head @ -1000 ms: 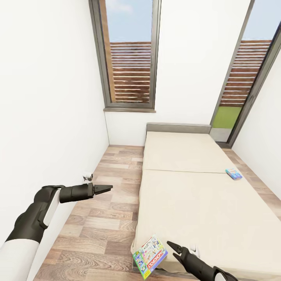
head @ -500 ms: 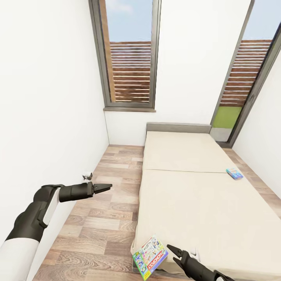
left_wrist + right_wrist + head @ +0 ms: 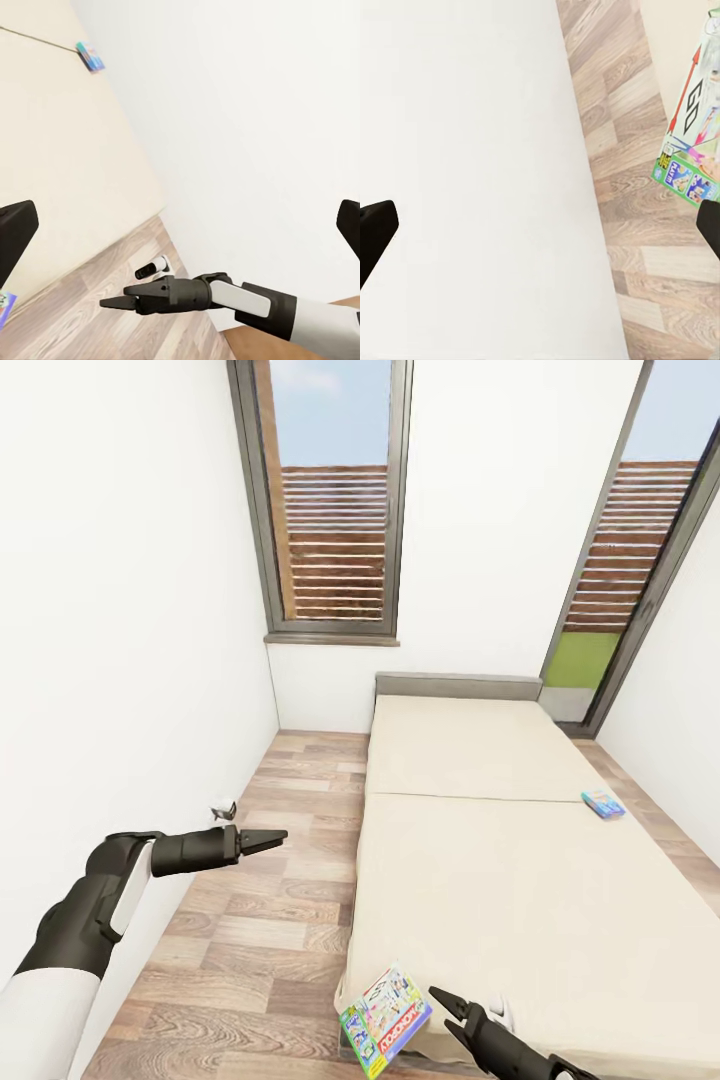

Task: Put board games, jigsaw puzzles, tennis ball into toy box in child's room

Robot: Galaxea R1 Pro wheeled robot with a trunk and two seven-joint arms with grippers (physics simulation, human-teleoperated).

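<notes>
Monopoly box (image 3: 386, 1019) juts off the near corner of the bed (image 3: 520, 880), and the right gripper (image 3: 447, 1011) hovers just beside it, jaws spread, holding nothing. Out over the wood floor (image 3: 270, 920) the left gripper (image 3: 268, 842) points toward the bed with its jaws apart. Far up the mattress's right edge lies the light-blue game box (image 3: 602, 804).

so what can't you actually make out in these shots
- Light-blue board game by the bed's far right edge: too small in the head view to read its print.
- Monopoly box: overhangs the bed's near corner; the right wrist view's frame edge cuts it off.
- Right hand: arm cut by the head view's bottom edge.
- Small white object on the floor by the wall: too small to identify.
</notes>
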